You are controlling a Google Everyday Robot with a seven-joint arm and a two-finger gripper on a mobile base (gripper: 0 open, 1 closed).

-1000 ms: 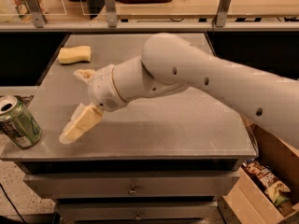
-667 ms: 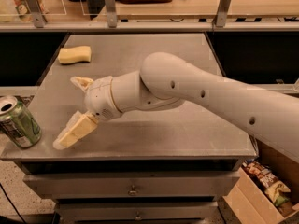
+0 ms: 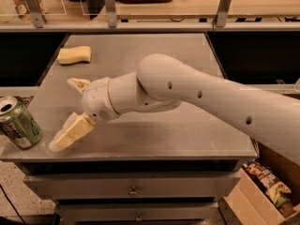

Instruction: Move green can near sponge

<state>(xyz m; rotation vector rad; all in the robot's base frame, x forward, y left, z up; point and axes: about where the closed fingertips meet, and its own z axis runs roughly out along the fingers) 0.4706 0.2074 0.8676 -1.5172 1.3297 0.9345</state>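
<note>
The gripper (image 3: 70,109) hangs low over the bench (image 3: 164,135), its fingers spread wide and empty. The green can (image 3: 18,123) stands upright at its 8 o'clock, near the front-left corner. The sponge (image 3: 74,55) lies at 12 o'clock, well apart.

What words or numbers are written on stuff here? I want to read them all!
No text here can be read.
Small green aluminium can on the grey table, front left edge: white-and-dark label marks, too blurred.
Snack bags in the cardboard box, lower right: print too blurred.
Pale yellow sponge block and the open two-finger gripper beside the can: no writing.
</note>
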